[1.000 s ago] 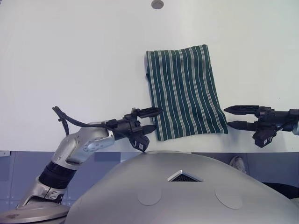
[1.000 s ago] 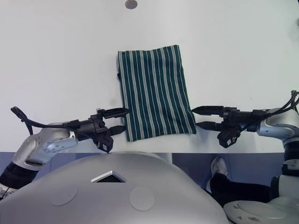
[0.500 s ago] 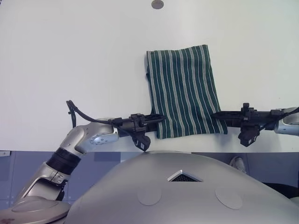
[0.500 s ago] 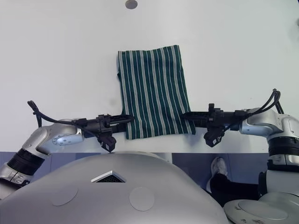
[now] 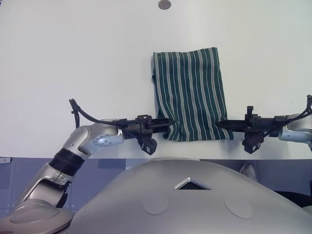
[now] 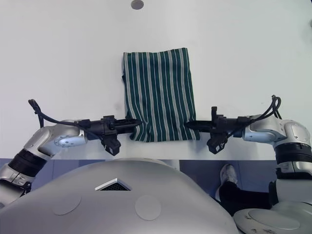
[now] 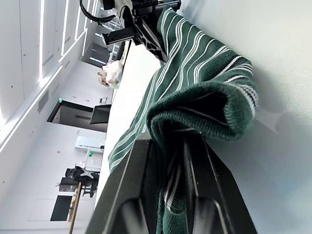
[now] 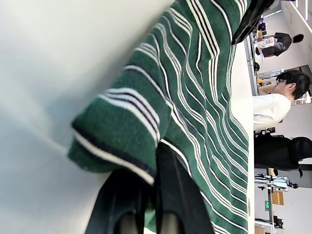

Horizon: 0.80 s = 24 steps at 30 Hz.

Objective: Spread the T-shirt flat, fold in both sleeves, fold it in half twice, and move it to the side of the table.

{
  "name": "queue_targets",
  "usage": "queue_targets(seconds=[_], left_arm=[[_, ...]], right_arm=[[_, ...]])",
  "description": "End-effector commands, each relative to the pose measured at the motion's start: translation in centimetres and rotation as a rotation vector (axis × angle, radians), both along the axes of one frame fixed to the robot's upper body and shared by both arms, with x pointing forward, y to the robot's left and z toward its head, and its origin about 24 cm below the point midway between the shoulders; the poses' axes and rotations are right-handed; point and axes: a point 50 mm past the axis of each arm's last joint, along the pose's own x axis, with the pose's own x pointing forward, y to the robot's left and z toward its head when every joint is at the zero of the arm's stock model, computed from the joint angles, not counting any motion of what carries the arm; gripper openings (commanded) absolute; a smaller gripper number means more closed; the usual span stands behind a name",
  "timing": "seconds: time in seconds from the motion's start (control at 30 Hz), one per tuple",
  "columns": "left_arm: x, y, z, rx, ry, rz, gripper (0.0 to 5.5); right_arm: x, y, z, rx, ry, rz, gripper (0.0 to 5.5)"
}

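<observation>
The T-shirt (image 5: 190, 92), green with thin white stripes, lies folded into a narrow upright rectangle on the white table (image 5: 73, 73). My left gripper (image 5: 170, 122) is at its near left corner, shut on the hem. In the left wrist view the cloth (image 7: 204, 97) bunches up between the two black fingers (image 7: 141, 175). My right gripper (image 5: 219, 124) is at the near right corner, shut on the hem too. The right wrist view has the striped corner (image 8: 126, 131) pinched between its fingers (image 8: 175, 200). Both corners are still down on the table.
A small grey round disc (image 5: 164, 4) is set into the table at its far edge. The table's near edge (image 5: 97, 157) runs just below both arms. Wide bare table lies to the left and right of the shirt.
Both grippers were open beside the near corners; they have moved inward and shut on them. The near hem has drawn a little away from the table's edge.
</observation>
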Motion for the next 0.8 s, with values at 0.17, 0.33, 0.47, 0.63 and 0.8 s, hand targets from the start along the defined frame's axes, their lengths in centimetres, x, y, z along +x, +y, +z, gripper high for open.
queue_targets(seconds=[0.17,0.33,0.47,0.63,0.8], left_arm=[[-2.5,3.8,-1.2,0.446,0.399,-0.264,0.09],[-0.5,-0.3,4.9,0.346,0.691,-0.283,0.05],[1.1,1.0,9.5,0.29,0.98,-0.235,0.05],[3.1,3.3,11.8,0.221,1.125,-0.169,0.05],[4.4,3.4,10.3,0.189,1.139,-0.112,0.05]], right_arm=[[0.4,1.7,4.0,-0.211,0.237,0.051,0.04],[-0.5,3.6,7.0,-0.221,0.708,-0.07,0.04],[0.4,2.8,7.9,-0.236,0.922,-0.193,0.04],[1.7,2.7,8.5,-0.158,1.012,-0.295,0.04],[4.2,3.9,9.0,0.023,1.062,-0.379,0.04]])
